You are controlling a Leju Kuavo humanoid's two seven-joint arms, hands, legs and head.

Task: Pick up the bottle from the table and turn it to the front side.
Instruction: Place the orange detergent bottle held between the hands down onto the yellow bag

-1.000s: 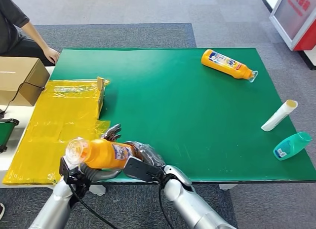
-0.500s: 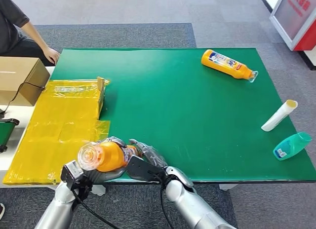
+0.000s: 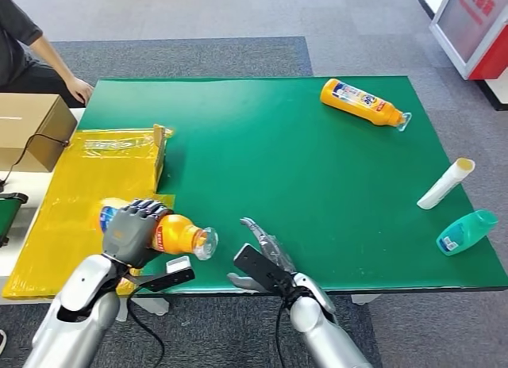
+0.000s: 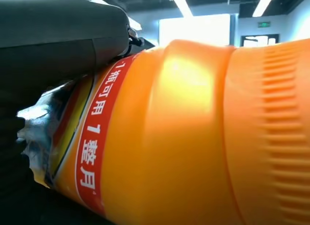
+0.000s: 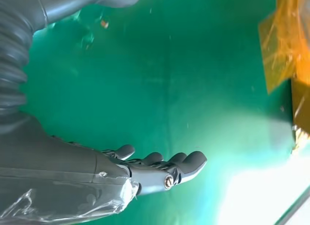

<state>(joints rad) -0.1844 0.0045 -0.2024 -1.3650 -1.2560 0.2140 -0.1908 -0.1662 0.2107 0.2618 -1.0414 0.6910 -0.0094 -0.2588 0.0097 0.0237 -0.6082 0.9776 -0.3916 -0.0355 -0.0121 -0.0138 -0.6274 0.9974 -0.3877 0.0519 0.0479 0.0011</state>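
The left hand grips an orange bottle around its body, holding it lying sideways above the near left part of the green worktop, where the yellow sheet meets the green surface. The bottle's clear cap end points toward the worktop's middle and its base end sticks out to the left of the hand. In the left wrist view the bottle shows a red band with white characters and a ribbed orange section, with the dark hand pressed against it. The right hand holds nothing; its fingers are extended and apart, hovering over the near edge of the worktop just beside the bottle's cap end without touching it. The right wrist view shows that hand flat above the green surface. A second orange bottle lies on its side near the far right corner. A white tube and a teal bottle lie by the right edge. Off the far left corner sits a person beside a cardboard box.
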